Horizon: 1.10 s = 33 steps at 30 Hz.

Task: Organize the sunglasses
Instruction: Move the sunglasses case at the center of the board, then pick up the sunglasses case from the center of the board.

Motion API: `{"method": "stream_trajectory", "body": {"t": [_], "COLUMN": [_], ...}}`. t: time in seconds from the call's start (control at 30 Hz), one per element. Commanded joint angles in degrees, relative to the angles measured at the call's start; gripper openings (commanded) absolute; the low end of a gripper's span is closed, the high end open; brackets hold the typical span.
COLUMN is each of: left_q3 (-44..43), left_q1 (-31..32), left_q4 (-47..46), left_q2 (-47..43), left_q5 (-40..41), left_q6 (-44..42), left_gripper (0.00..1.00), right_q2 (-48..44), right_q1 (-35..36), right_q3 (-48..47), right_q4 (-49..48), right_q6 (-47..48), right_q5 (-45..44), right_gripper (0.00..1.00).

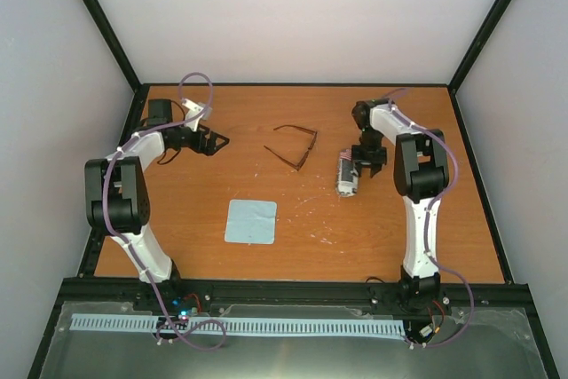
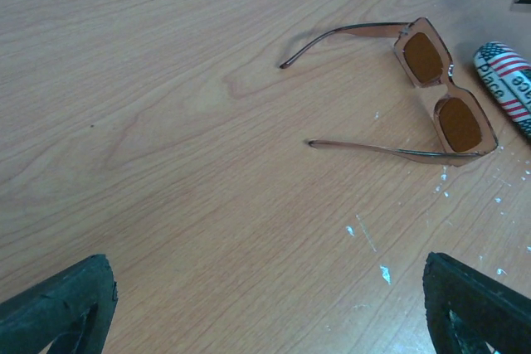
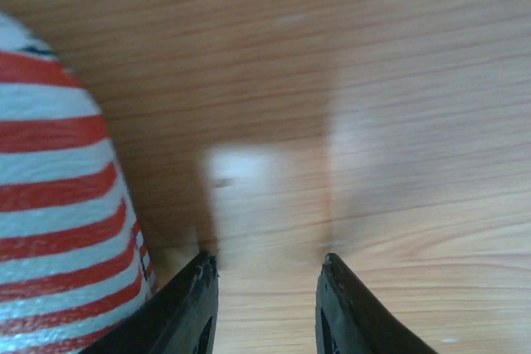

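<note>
Barely started, I judge: the sunglasses [image 1: 293, 146] lie unfolded on the bench [image 1: 399, 237] just left of the flag case [image 1: 346, 177], not inside. My left hand [image 1: 213, 141] gapes wide, farther left of it. My right hand [image 1: 366, 164], slightly apart and empty, is beside that case.

one pair of sunglasses [image 2: 446, 89] is counted, one flag-patterned case [image 1: 346, 175], one light blue cloth [image 1: 250, 221] and one table [image 1: 195, 210]. two grippers are counted: left gripper [image 2: 265, 263], right gripper [image 3: 267, 267].
</note>
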State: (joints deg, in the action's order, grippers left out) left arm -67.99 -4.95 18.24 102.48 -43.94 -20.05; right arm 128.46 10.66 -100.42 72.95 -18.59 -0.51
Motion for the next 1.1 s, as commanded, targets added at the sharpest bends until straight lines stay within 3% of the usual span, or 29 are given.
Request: {"method": "stream_trajectory", "body": {"t": [0.0,0.37,0.5,0.63,0.77,0.97,1.07], "left_q3": [-1.4,-3.0,-6.5,-14.4,-23.2,-47.1,-50.9], "left_q1": [1.5,12.2,19.7,29.7,40.0,42.9,43.4], "left_q4": [2.0,3.8,4.9,10.2,19.3,39.9,41.9], "left_q2": [-1.5,-3.2,-0.9,4.1,11.1,27.8,29.7], "left_q5": [-1.4,1.2,8.0,21.8,34.5,36.0,37.4], "left_q6": [-2.5,-3.3,-0.6,4.5,5.7,14.1,13.9], "left_gripper": [0.99,0.99,0.99,1.00,0.99,0.99,0.99], "right_q2": [-1.6,-7.8,-14.3,-21.6,-24.0,-23.6,-24.3], "right_q1": [4.4,8.7,7.6,0.4,-5.8,-7.6,-7.9], "right_q3": [0.5,5.4,6.8,11.2,14.4,17.0,20.1], "right_q4": [-1.1,-6.9,-4.8,-7.4,-9.9,-12.0,-13.6], "right_q6": [-1.6,-3.1,-2.6,-3.2,-1.5,1.2,1.5], "right_q5": [9.2,23.2,15.5,12.4,14.3,18.0,20.2], "right_gripper": [0.34,0.31,0.35,0.48,0.49,0.49,0.49]}}
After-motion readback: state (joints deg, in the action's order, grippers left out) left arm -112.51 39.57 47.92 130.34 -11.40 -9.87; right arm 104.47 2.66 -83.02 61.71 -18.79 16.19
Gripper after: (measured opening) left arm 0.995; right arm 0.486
